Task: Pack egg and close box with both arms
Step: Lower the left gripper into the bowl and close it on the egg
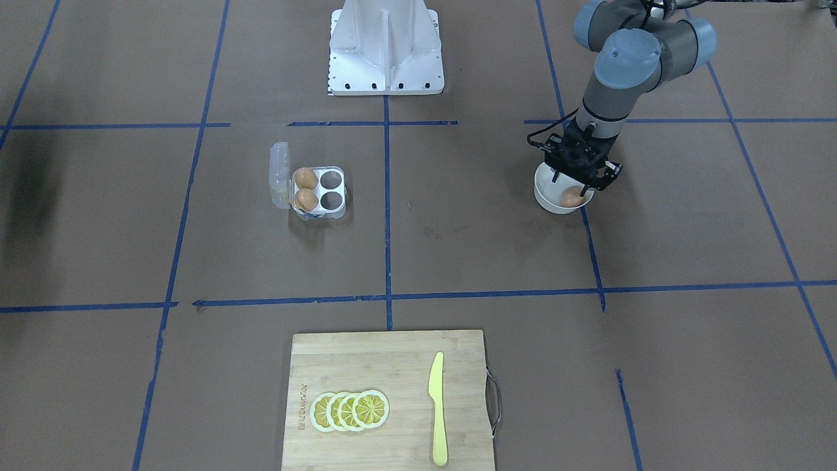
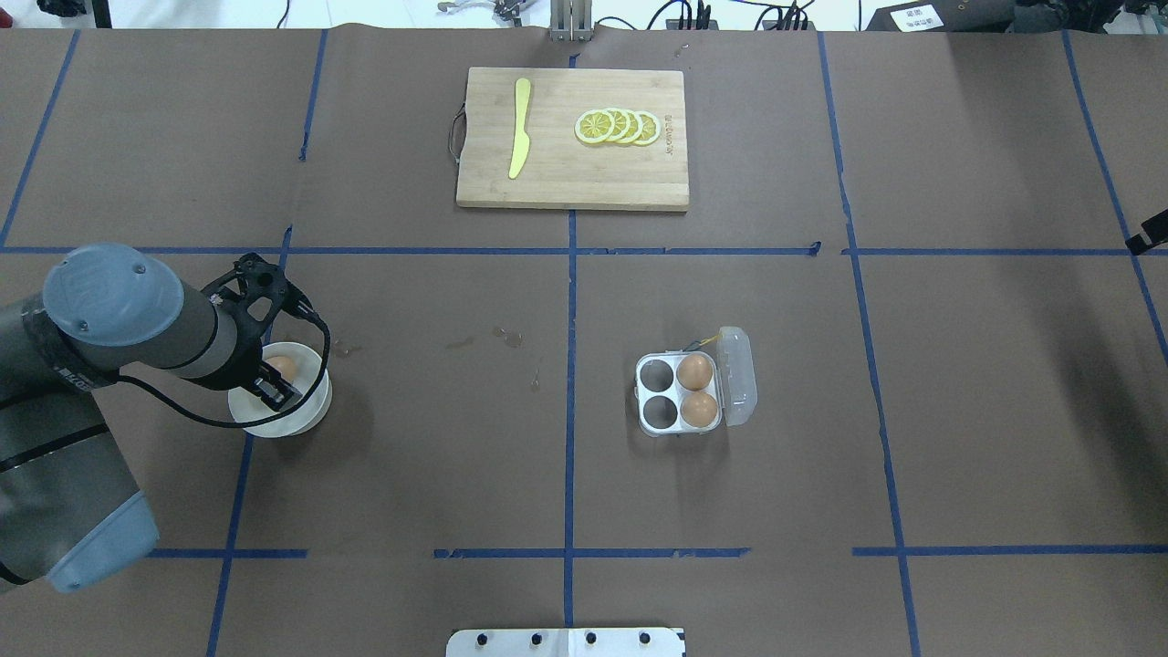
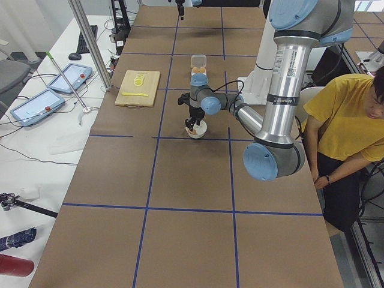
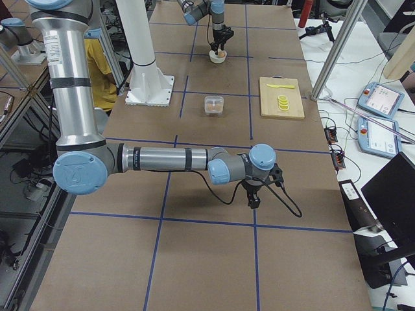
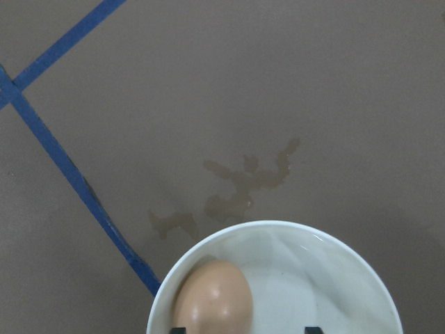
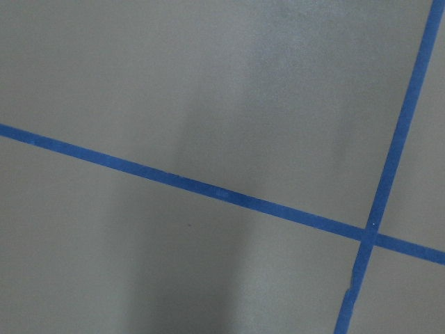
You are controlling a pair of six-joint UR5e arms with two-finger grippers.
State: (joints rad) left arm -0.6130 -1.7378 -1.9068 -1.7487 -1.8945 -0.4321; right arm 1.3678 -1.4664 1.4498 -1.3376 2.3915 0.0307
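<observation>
The egg [image 1: 572, 196] lies in a white bowl [image 1: 541, 193] on my left side. It also shows in the left wrist view [image 5: 212, 300] and the overhead view [image 2: 283, 367]. My left gripper [image 1: 571, 184] is open and reaches down into the bowl, with the egg between its fingertips near one of them. The clear box [image 1: 331, 208] stands mid-table with its lid [image 1: 280, 175] open. It holds two brown eggs [image 1: 305, 178] in the cells next to the lid, and the two other cells are empty. My right gripper [image 4: 256, 194] hovers over bare table far from the box. I cannot tell if it is open or shut.
A wooden cutting board [image 1: 386, 366] with lemon slices [image 1: 350, 411] and a yellow knife [image 1: 437, 409] lies at the far side of the table. The white robot base [image 1: 386, 49] is behind the box. A seated person in yellow [image 3: 354, 120] is beside the table.
</observation>
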